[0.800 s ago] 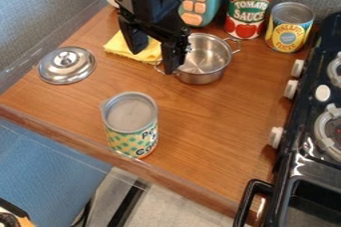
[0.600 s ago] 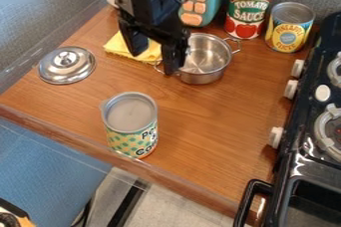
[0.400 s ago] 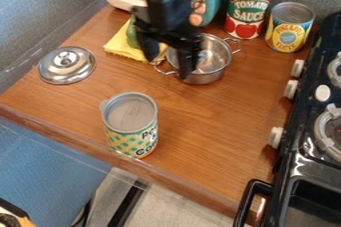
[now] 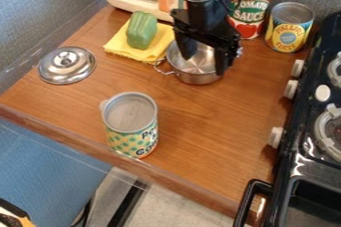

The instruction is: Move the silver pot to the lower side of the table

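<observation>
Silver pot is sitting beneath the tool, which is hanging released, fingers parting over the pot's right half.

Black hand — downturned, spread.

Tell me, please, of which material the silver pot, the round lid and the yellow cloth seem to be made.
The silver pot looks like polished metal, perhaps stainless steel: bright streaks fan across its inside floor. The round lid looks like similar shiny metal, with glints around its knob. The yellow cloth seems matt fabric, without glints; its fibre is unclear.
</observation>
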You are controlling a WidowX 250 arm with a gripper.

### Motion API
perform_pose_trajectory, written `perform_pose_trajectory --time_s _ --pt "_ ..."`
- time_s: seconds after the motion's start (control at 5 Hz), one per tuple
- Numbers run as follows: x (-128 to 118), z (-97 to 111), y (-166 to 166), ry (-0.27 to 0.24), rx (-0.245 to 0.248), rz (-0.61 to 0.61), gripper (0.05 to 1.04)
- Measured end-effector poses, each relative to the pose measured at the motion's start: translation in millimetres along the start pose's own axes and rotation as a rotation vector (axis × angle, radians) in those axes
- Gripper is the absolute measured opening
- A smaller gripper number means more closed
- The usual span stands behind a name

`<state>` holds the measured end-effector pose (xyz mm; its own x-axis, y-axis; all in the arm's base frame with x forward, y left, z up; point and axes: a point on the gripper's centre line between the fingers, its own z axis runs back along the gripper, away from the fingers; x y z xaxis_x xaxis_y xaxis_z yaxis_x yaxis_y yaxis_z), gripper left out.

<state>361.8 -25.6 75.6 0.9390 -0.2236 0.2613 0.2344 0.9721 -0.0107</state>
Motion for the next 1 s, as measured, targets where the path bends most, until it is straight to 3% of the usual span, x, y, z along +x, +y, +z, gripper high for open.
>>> perform_pose_trajectory --time_s 0.4,0.6,1.0 --pt "7.9 -35.5 0.8 0.019 0.052 -0.008 1.001" --pt "11.1 -52.0 1.5 0.027 0.057 0.004 0.950" --pt "10.0 -54.7 2.8 0.033 0.065 0.001 0.351"
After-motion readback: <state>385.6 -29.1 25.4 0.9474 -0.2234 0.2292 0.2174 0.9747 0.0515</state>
